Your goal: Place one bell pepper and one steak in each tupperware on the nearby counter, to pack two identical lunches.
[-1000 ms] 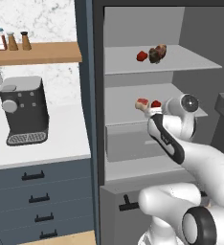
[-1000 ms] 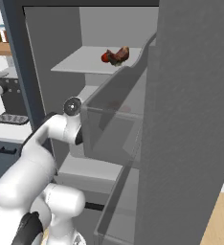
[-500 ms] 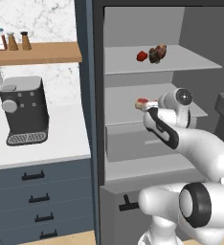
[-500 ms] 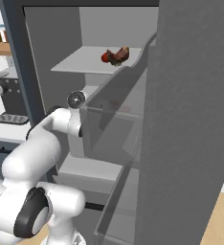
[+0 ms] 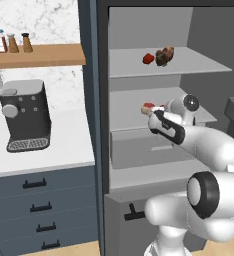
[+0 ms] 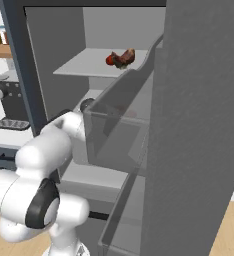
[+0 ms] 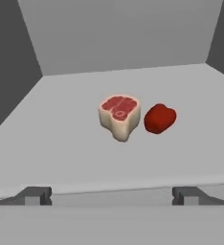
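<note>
On the fridge's middle shelf (image 7: 56, 143) lie a steak (image 7: 119, 116), red with a pale rim, and a glossy red bell pepper (image 7: 159, 118) just to its right. My gripper (image 7: 111, 196) is open at the shelf's front edge, level with both and short of them, with nothing between its fingers. From the left base view the gripper (image 5: 153, 113) stands just in front of that steak (image 5: 147, 106). On the upper shelf sit a second bell pepper (image 5: 148, 58) and a browner steak (image 5: 164, 55), also seen as pepper (image 6: 110, 60) and steak (image 6: 126, 56). The tupperware is out of view.
The fridge door (image 6: 199, 125) stands open on the right, its clear door bin (image 6: 114, 135) close beside my arm. To the left, the white counter (image 5: 54, 155) over dark drawers carries a black coffee machine (image 5: 24, 115). A wooden shelf (image 5: 39, 54) holds small bottles.
My arm has reached slightly further toward the middle shelf, and its lower links have turned. The food on both shelves has not moved, and the jaws have stayed open.
</note>
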Robot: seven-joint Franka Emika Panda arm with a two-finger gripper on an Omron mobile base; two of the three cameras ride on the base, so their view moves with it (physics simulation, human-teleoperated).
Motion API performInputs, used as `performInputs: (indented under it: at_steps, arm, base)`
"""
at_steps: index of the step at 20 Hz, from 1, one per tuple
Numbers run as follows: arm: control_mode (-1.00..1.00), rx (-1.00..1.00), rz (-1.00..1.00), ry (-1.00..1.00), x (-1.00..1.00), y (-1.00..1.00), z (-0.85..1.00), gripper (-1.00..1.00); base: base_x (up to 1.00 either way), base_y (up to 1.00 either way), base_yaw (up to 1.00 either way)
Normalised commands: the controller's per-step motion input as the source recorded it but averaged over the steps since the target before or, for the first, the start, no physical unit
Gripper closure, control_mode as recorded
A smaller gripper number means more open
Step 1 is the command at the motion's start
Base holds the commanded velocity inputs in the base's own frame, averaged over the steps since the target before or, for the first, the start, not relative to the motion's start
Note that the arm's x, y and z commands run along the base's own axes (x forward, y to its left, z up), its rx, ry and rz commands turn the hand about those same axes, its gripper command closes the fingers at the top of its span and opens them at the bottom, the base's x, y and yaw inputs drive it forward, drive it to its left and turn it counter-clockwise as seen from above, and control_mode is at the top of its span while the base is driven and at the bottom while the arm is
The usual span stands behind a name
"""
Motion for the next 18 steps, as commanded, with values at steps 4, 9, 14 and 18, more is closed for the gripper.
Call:
performInputs:
  at_steps: [4,9,14,18]
  arm:
    - [-1.0,0.05,-0.12,0.0,0.15,0.0,0.17,-1.0]
    - [-1.0,-0.01,-0.03,0.04,0.15,-0.08,-0.04,-1.0]
    - [-1.0,0.0,-0.04,0.06,0.53,-0.1,-0.1,-1.0]
    - [-1.0,0.0,0.0,0.06,0.15,0.08,-0.18,-1.0]
  base:
    - [0.0,0.0,0.0]
    - [0.0,0.0,0.0]
    - [0.0,0.0,0.0]
    - [0.0,0.0,0.0]
